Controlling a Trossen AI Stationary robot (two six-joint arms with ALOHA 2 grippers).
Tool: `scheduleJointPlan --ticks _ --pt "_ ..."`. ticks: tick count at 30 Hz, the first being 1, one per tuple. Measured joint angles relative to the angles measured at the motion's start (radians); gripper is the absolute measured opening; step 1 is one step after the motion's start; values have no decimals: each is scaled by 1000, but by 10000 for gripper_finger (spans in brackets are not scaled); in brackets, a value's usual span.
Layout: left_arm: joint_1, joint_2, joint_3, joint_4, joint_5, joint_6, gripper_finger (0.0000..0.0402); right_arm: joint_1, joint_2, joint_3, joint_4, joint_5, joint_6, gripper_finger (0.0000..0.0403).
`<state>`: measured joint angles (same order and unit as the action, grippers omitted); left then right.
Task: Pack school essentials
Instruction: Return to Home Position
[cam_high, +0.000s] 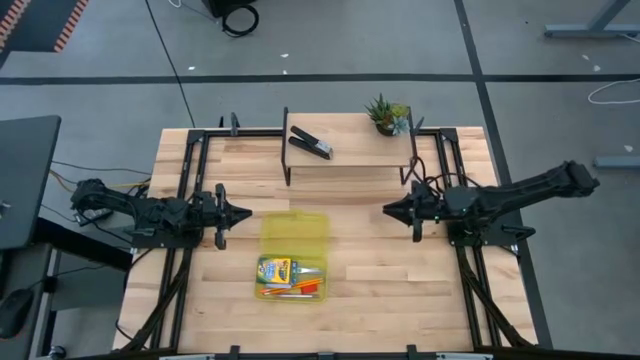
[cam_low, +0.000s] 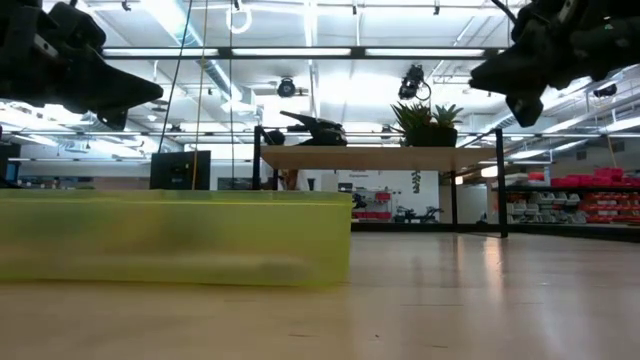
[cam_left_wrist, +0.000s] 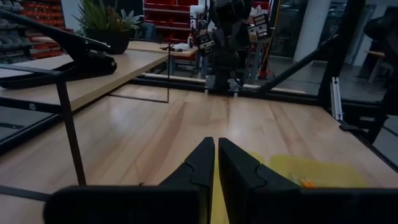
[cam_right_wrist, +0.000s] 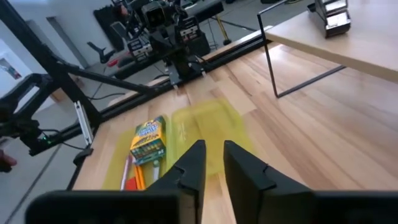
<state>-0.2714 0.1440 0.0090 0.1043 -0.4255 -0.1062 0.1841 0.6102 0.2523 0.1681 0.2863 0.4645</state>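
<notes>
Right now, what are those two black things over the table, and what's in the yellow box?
They are two robot arms. One camera looks down from above, one sits at table height, one rides on each wrist. The left gripper is shut, the right gripper slightly open; both hold nothing. Between them, on the wooden table, a yellow box holds a crayon box and orange pencils. On the small shelf sit a black stapler and a potted plant.
</notes>
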Motion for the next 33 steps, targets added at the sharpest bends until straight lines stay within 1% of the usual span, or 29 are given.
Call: scheduleJointPlan --ticks 5,10,19,25,33 --pt "0 0 0 -4 0 -20 33 0 -91 0 -107 0 -11 40" --pt "0 0 0 -4 0 -21 39 -1 -176 0 -205 28 -13 25" --pt "0 0 1 -4 0 -25 28 -1 -321 0 -347 105 -10 23" --pt "0 0 1 -5 0 -48 35 -1 -421 0 -415 136 -10 23" --pt "0 0 1 -5 0 -68 40 -1 -583 0 -435 189 -56 23"
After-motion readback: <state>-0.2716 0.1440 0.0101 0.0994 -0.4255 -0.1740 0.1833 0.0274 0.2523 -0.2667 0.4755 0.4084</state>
